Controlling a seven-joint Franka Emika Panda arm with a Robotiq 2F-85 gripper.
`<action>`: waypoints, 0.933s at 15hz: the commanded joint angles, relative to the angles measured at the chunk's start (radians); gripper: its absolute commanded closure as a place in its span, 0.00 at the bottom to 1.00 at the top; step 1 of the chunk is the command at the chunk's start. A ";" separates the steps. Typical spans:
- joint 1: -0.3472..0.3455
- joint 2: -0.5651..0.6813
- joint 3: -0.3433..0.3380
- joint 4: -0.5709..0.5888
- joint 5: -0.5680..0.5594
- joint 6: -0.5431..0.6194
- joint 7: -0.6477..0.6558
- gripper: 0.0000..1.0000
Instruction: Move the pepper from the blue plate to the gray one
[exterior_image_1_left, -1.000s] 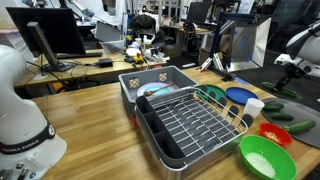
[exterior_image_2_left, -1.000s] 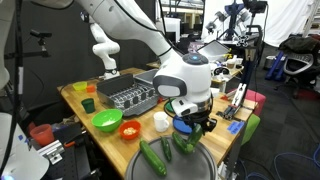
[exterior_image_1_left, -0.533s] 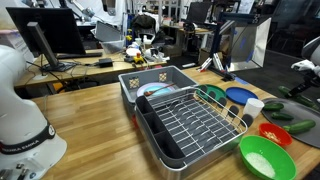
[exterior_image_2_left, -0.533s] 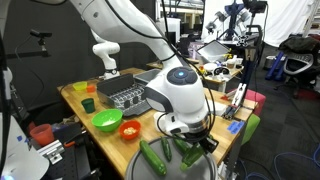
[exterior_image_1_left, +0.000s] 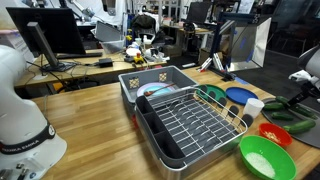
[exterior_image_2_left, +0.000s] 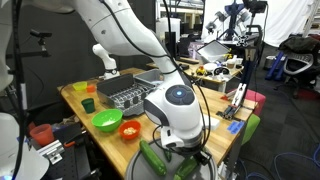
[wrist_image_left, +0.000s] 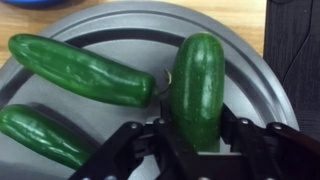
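Observation:
In the wrist view the dark green pepper (wrist_image_left: 197, 85) lies upright on the round gray plate (wrist_image_left: 130, 28). My gripper (wrist_image_left: 197, 135) has a finger on each side of the pepper's lower end and is shut on it. Two other long green vegetables (wrist_image_left: 80, 68) (wrist_image_left: 40, 135) lie on the same plate to the left. A sliver of the blue plate (wrist_image_left: 30, 3) shows at the top edge. In an exterior view the blue plate (exterior_image_1_left: 240, 96) sits bare beside the dish rack, and my gripper (exterior_image_1_left: 300, 103) is low over the gray plate (exterior_image_1_left: 312, 135).
A wire dish rack (exterior_image_1_left: 190, 120) in a gray tub (exterior_image_1_left: 150, 80) fills the table's middle. A green bowl (exterior_image_1_left: 265, 157), a red bowl (exterior_image_1_left: 275, 133) and a white cup (exterior_image_1_left: 254, 107) stand near the plates. The arm's body (exterior_image_2_left: 178, 110) hides the blue plate.
My arm has come down over the gray plate. The pepper has travelled with the gripper and now rests on the gray plate.

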 joint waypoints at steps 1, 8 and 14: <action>-0.036 0.024 0.017 0.021 0.012 0.006 -0.068 0.78; 0.021 0.013 -0.031 0.029 0.023 0.019 -0.107 0.09; 0.122 -0.068 -0.065 -0.003 -0.011 0.132 -0.146 0.00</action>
